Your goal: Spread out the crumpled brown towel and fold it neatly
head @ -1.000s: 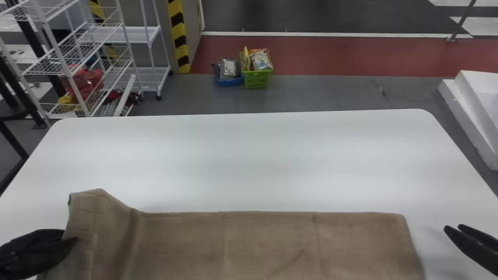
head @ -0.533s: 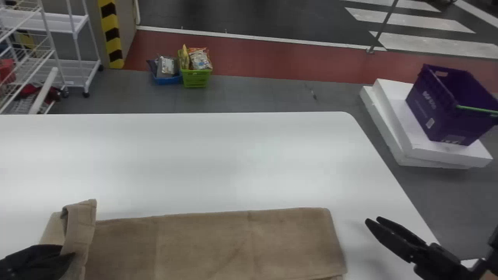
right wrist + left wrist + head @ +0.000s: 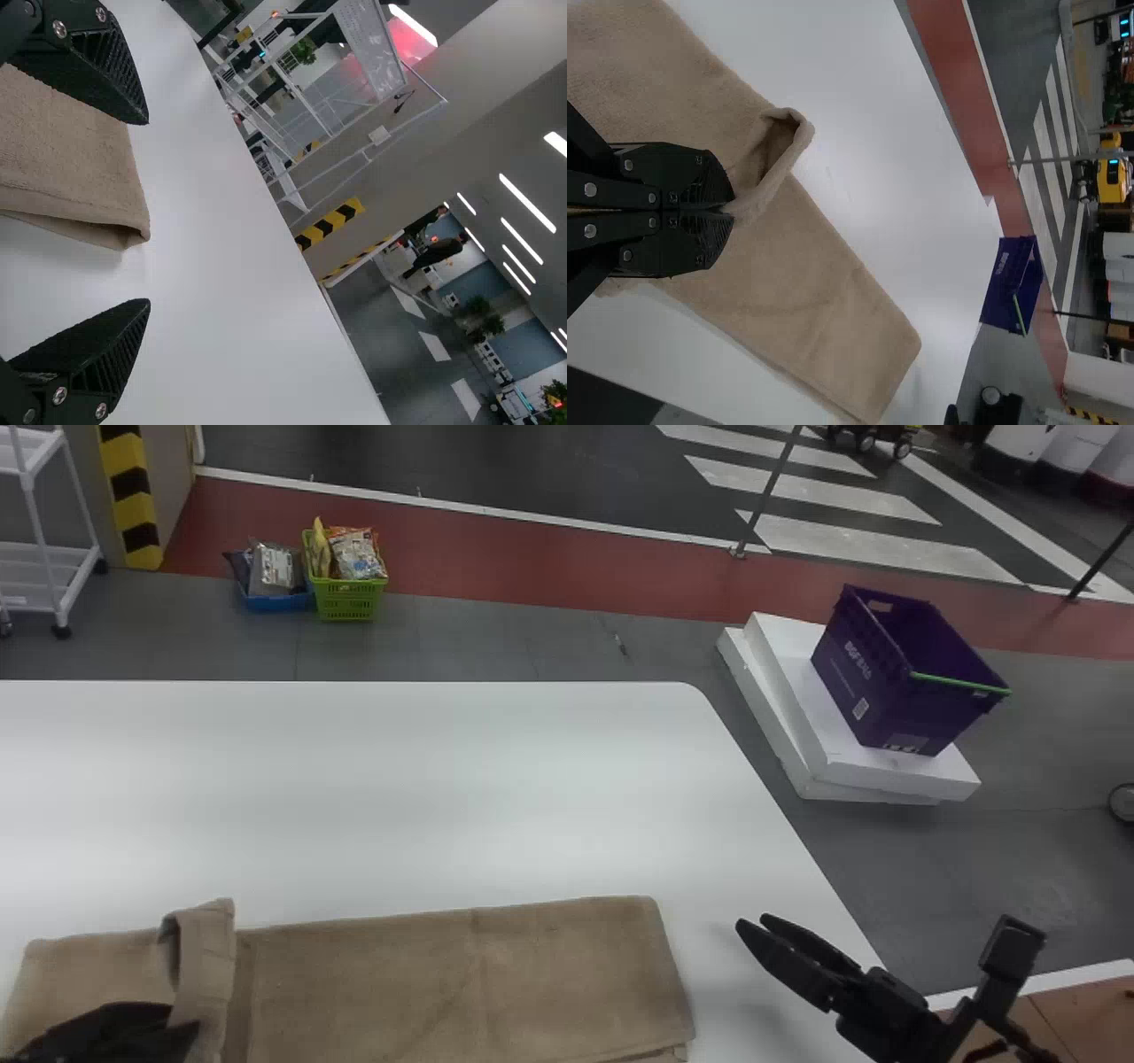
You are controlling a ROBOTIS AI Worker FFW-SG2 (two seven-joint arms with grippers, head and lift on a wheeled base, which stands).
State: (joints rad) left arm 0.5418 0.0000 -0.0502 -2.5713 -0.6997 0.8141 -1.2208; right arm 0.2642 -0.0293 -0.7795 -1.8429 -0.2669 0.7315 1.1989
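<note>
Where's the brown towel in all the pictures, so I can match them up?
Head view: the brown towel is along the bottom, from the left edge to just past the middle.
Left wrist view: under the left gripper, with a raised fold at its tips.
Right wrist view: one end is partly behind a finger of the right gripper.
Shared landmark: the white table under it.

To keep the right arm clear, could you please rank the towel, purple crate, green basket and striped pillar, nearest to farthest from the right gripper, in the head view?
From the right gripper:
1. Towel, to its left.
2. Purple crate, off to the right.
3. Green basket, back left.
4. Striped pillar, far left.
</note>
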